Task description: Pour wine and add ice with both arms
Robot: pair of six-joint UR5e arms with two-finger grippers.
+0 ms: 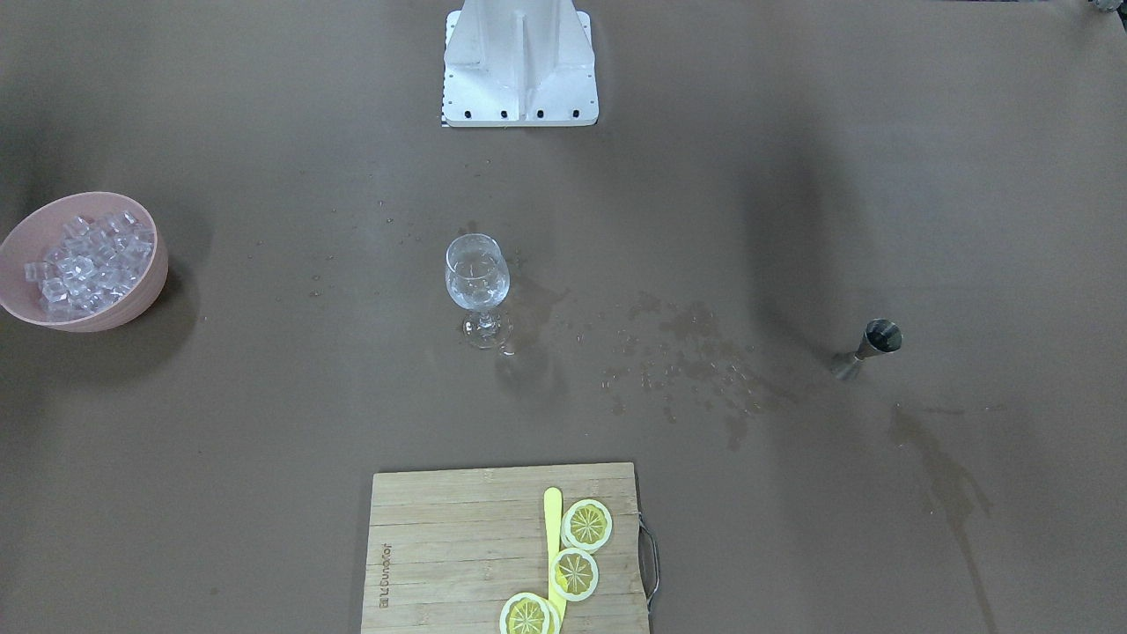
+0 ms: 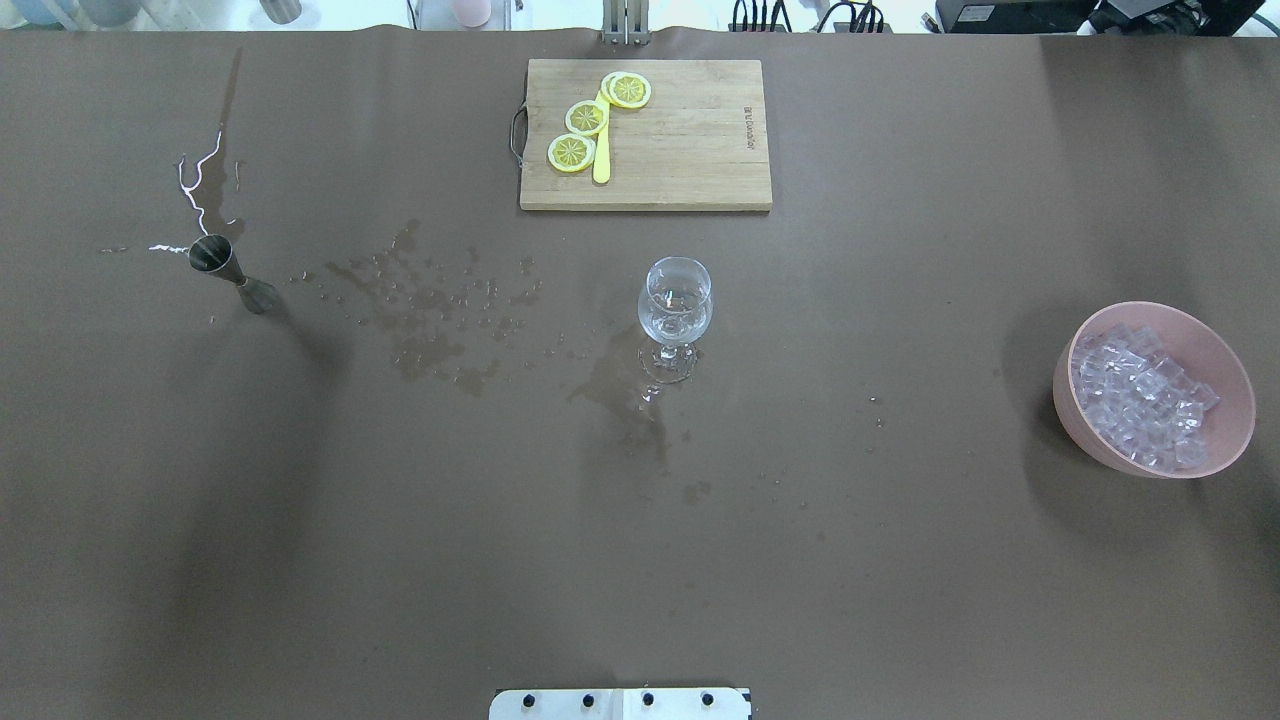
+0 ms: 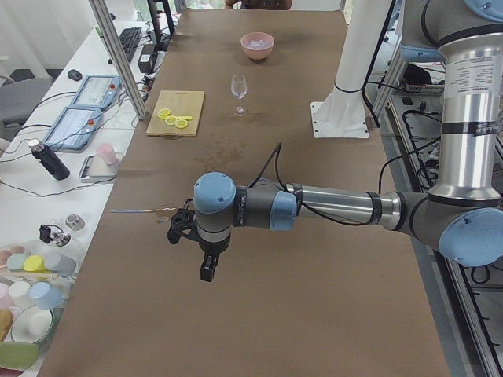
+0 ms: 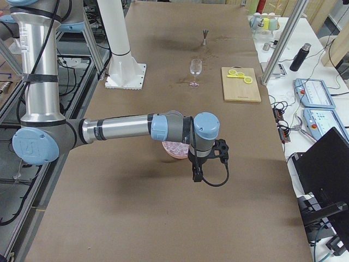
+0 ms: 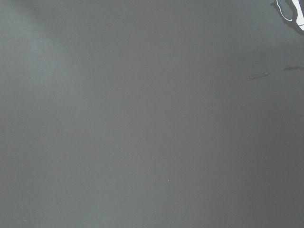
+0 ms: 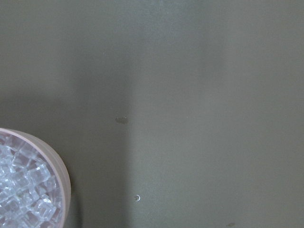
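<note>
As both arms hang above the table, left gripper [image 3: 206, 273] is over the left end, clear of everything; can't tell if its fingers are apart or closed. Steel jigger [image 2: 232, 270] upright far left, wet stains [image 2: 430, 320] beside it. Wine glass [image 2: 675, 315] upright mid-table, a little wine [image 2: 676, 300] inside. Ice [image 2: 1140, 405] fills the pink bowl [image 2: 1063, 395] at right. Right gripper [image 4: 196, 176] hangs near the bowl, finger state can't tell.

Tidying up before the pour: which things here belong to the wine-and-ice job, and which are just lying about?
For the job: wine glass, metal jigger, pink bowl of ice cubes.
Lying about: cutting board, lemon slices, yellow utensil, wet stains.
</note>
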